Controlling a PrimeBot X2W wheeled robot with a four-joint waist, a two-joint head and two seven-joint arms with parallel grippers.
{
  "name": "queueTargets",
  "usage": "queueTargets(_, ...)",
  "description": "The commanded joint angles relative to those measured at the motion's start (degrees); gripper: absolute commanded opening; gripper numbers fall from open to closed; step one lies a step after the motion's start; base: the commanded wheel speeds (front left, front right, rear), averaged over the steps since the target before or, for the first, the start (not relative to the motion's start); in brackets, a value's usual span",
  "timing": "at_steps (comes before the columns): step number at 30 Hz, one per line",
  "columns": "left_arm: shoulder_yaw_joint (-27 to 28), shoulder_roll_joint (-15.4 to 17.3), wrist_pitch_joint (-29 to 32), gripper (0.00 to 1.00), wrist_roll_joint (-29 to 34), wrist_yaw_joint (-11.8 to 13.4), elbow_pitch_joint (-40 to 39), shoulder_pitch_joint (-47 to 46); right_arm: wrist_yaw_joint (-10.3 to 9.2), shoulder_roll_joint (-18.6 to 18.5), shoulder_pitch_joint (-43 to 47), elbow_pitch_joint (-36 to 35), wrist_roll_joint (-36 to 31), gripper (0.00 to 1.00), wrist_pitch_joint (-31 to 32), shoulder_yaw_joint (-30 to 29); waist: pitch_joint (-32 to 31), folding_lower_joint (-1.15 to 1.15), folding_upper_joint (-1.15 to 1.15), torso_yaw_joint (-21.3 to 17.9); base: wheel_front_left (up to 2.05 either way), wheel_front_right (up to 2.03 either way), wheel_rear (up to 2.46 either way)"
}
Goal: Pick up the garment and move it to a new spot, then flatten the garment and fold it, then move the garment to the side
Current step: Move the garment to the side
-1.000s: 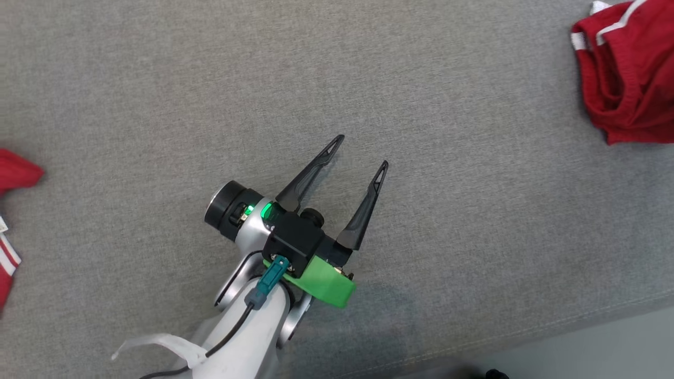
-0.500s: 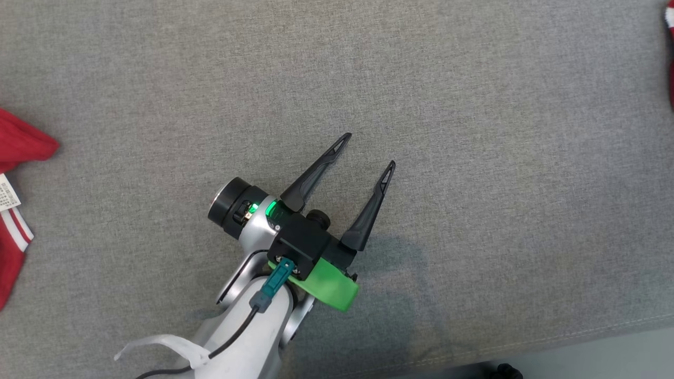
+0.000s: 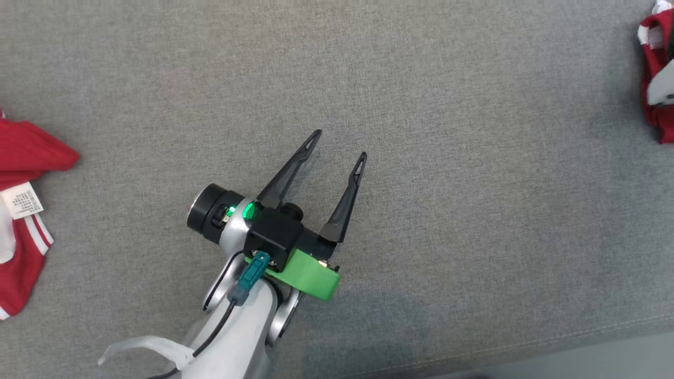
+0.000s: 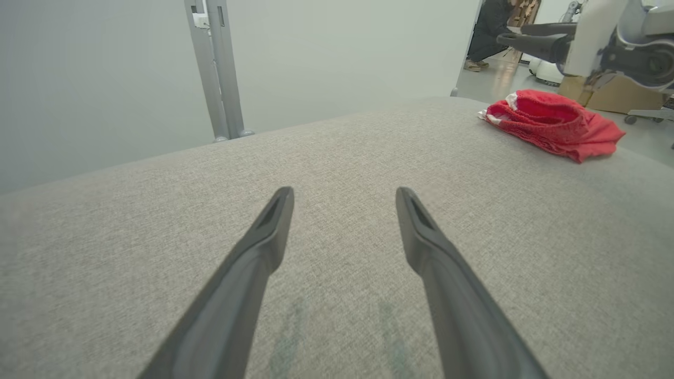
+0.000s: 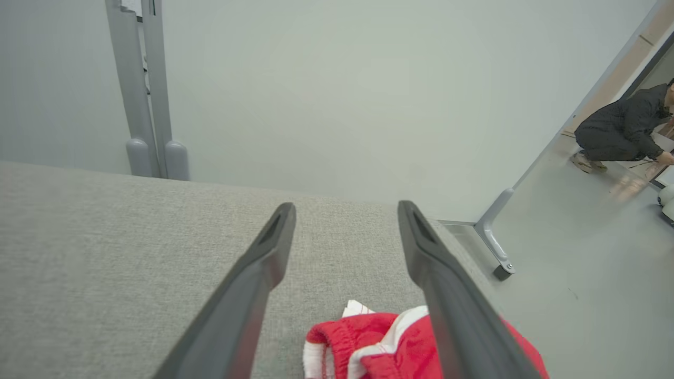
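Two garments: we log a crumpled red garment near the right edge of the grey cushion, and a second red piece at its left edge.
Left gripper: jaws spread, empty, over bare cushion, well apart from both.
Right gripper: jaws spread, empty, poised above the crumpled red garment.

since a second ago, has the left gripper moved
Yes. The left gripper has shifted left, nearer the labelled red garment at the head view's left edge; the camera moved too.
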Motion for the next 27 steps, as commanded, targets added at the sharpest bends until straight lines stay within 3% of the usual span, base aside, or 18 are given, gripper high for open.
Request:
queueTargets(1,0.4,0.3,0.0,1.0,-0.3,0.4,0.2,0.8,-0.07,0.3,1.4,-0.7,0.3,1.0,-0.1,0.5,-2.5,0.0,0.0,0.4,0.0,0.0,0.0)
queueTargets(11,7.8,0.4,0.0,1.0,-0.8,1.6,0.5,7.7,-0.07,8.4,17.1,-10.4,4.8,1.0,-0.2,8.9,-11.7,0.0,0.0,1.9,0.0,0.0,0.0)
queueTargets(27,20.8,0.3,0.0,1.0,-0.7,3.3,4.4,19.9,-0.06,16.1,35.1,-14.9,3.5,1.0,-0.2,7.2,-24.3,0.0,0.0,2.7,0.0,0.0,0.0)
